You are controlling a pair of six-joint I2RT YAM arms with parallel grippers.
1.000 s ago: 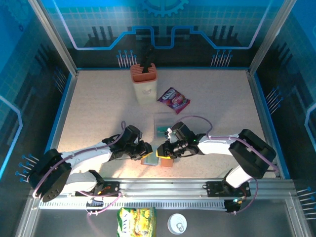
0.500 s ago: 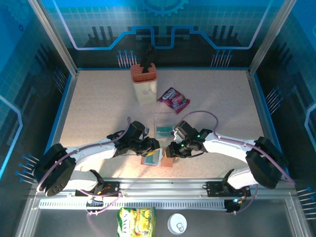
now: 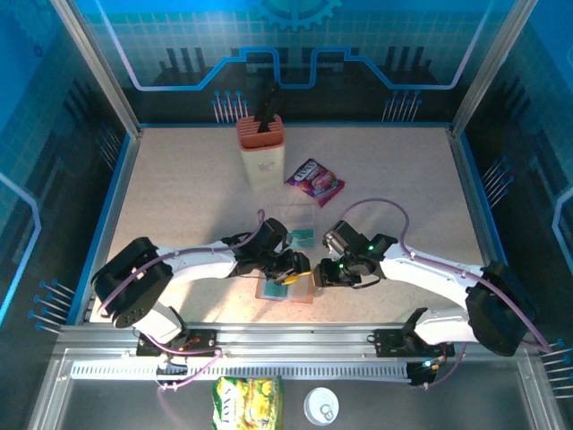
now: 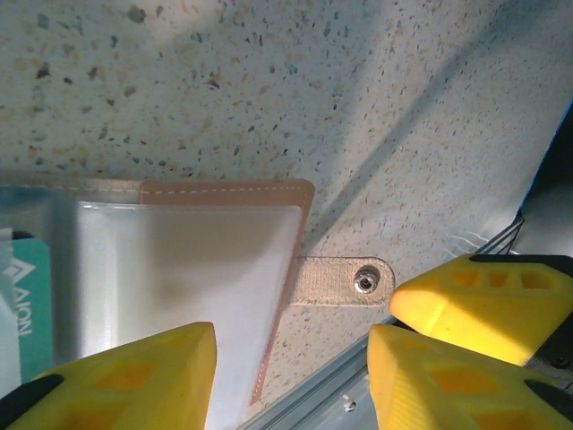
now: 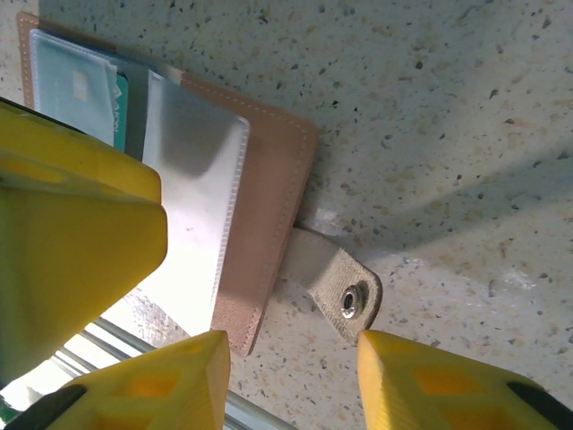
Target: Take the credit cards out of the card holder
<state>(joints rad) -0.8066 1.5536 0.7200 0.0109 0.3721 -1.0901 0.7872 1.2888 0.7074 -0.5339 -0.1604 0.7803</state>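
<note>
Beyond the near rail lay a yellow packet (image 3: 246,399) and a white lid (image 3: 321,405), both off the table (image 3: 179,206). On the table, close to its near edge and about midway across, the holder (image 5: 264,206) lay open and flat, sleeves up, with its tab (image 4: 345,280) sticking out flat on the bare surface. A teal card (image 4: 27,309) sat inside a clear sleeve on the side away from the tab. The left gripper (image 4: 291,363) hung over the tab side with its jaws spread and nothing between them; one finger (image 4: 116,376) overlapped the sleeve, though contact could not be judged. The right gripper (image 5: 291,376) stood just beside it, on the right, jaws likewise spread and empty, straddling the tab from above. Just beyond the holder was a clear box (image 3: 298,228) with something teal in it. Farther off lay a purple packet (image 3: 314,182), and left of it, near the far edge, stood a beige cup (image 3: 260,157).
</note>
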